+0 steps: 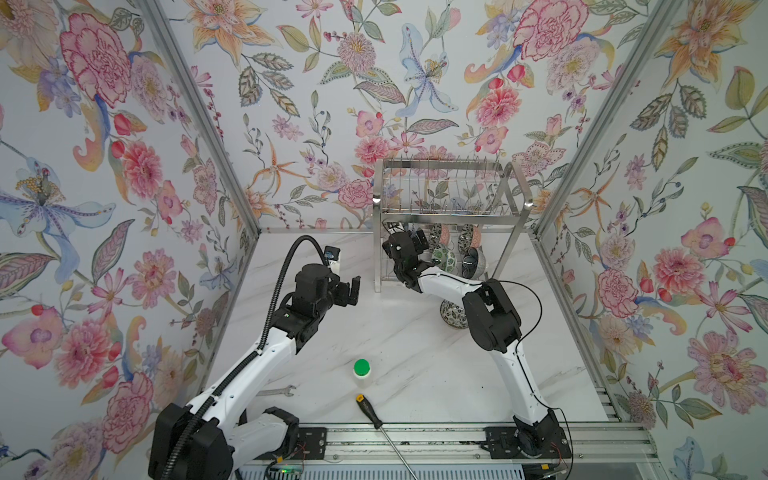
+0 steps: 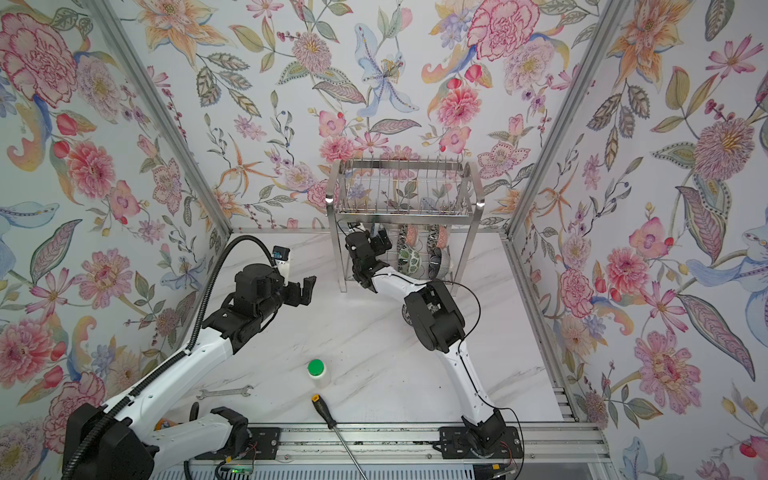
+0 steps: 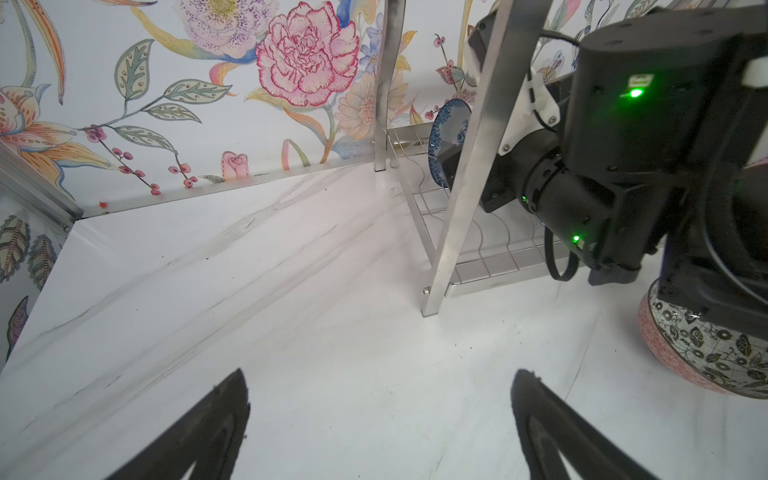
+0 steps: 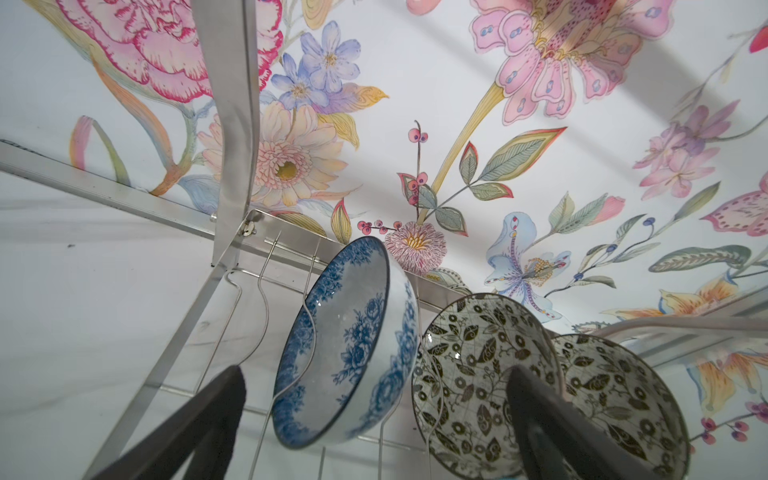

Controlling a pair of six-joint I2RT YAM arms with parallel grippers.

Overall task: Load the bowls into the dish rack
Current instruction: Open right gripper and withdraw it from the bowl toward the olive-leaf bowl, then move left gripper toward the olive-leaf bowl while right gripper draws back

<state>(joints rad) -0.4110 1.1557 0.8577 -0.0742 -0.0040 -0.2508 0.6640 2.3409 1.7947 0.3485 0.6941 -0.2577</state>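
The dish rack [image 1: 449, 212] [image 2: 403, 214] stands at the back of the table. My right gripper [image 1: 417, 241] [image 4: 376, 374] reaches into its lower tier and is open. A blue floral bowl [image 4: 349, 353] leans on edge in the wavy wire between the fingers, touching neither. Beside it stand two black-and-white floral bowls [image 4: 478, 374] [image 4: 615, 395]. A green leaf bowl [image 1: 444, 255] and a dark navy bowl [image 1: 471, 262] sit nearer the rack's front. One black-and-white bowl with a pink outside [image 3: 706, 357] [image 1: 452, 316] rests on the table under my right arm. My left gripper [image 1: 351, 293] [image 3: 380, 374] hovers open and empty left of the rack.
A white bottle with a green cap [image 1: 361, 371] stands in the front middle of the marble table. A wrench [image 1: 278, 390] lies to its left and a long screwdriver [image 1: 372, 415] reaches over the front rail. Floral walls close in three sides. The rack's leg [image 3: 469, 166] stands near my left gripper.
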